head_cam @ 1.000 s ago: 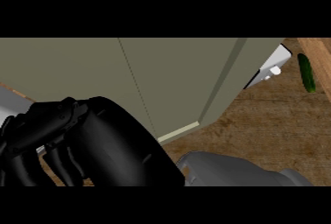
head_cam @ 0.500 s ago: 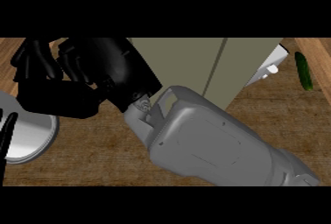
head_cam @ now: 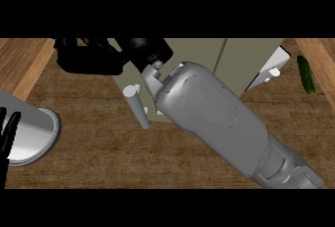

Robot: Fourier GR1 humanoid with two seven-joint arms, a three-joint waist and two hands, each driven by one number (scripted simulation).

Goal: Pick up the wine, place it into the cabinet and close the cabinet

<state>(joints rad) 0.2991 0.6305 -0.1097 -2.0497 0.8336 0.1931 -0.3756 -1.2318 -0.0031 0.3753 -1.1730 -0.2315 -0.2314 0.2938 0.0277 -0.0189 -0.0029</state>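
In the head view, the right forearm (head_cam: 216, 119) is slanting up from 5 o'clock across the middle. It is carrying the black right hand (head_cam: 98, 57) to 11 o'clock, at the left corner of the olive cabinet (head_cam: 196, 51). A second ago that hand was filling the frame low at 7 o'clock, and half a second ago it was sitting at 10 o'clock, so the arm is stretching out toward the cabinet. The move is also uncovering a white bar handle (head_cam: 135, 106) just left of the wrist. Whether the right hand is apart, together or clamped on anything, I cannot tell. The wine is showing nowhere for certain. A slim dark-green thing (head_cam: 305, 74) is lying on the wooden counter (head_cam: 98, 164) at 2 o'clock, where it lay before, and I cannot tell what it is. A white thing with a knob is lying beside the cabinet at 2 o'clock. The left hand (head_cam: 6, 133) is resting at 9 o'clock, fingers straight.
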